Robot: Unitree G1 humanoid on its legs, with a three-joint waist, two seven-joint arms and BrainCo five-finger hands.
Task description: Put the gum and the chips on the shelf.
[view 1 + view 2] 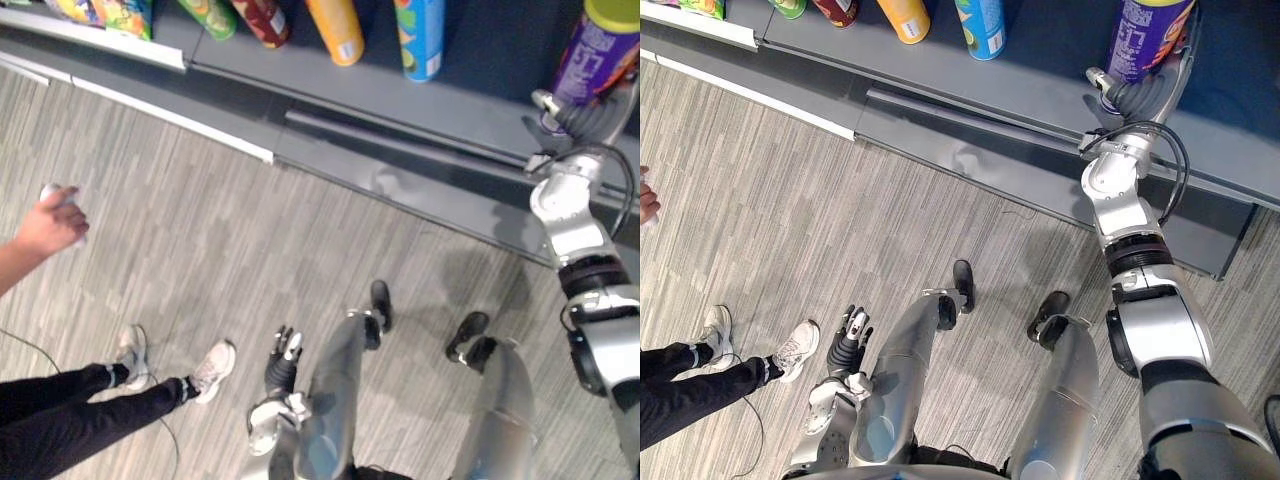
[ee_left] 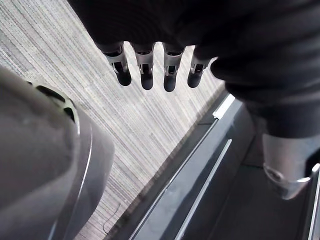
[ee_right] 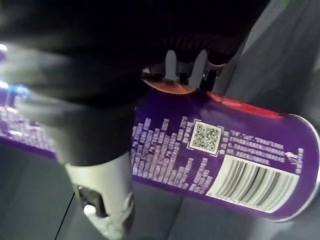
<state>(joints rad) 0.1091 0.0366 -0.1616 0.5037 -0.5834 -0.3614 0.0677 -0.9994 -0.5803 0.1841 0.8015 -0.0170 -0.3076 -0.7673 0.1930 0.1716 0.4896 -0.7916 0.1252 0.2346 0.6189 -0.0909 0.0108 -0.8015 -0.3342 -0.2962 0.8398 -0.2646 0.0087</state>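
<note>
At left, a person's hand (image 1: 48, 226) holds a small white object (image 1: 55, 192), possibly the gum. The left hand (image 1: 850, 335) hangs low, fingers relaxed and empty. Far right, the right hand (image 1: 1138, 97) opens beside the purple cylindrical chips tube (image 1: 1146, 35) at the grey shelf (image 1: 470, 108). The tube is probably light, stiff and smooth, best gripped mid-body.

We see a grey, streaked plank floor (image 1: 840, 220) spreading beneath the left hand (image 1: 850, 335). A dark grey shelf (image 1: 1040, 90) runs under the right hand (image 1: 1137, 97), its stepped base (image 1: 970, 150) between that hand and the floor; a white strip (image 1: 750, 94) edges the base well apart from either hand.
</note>
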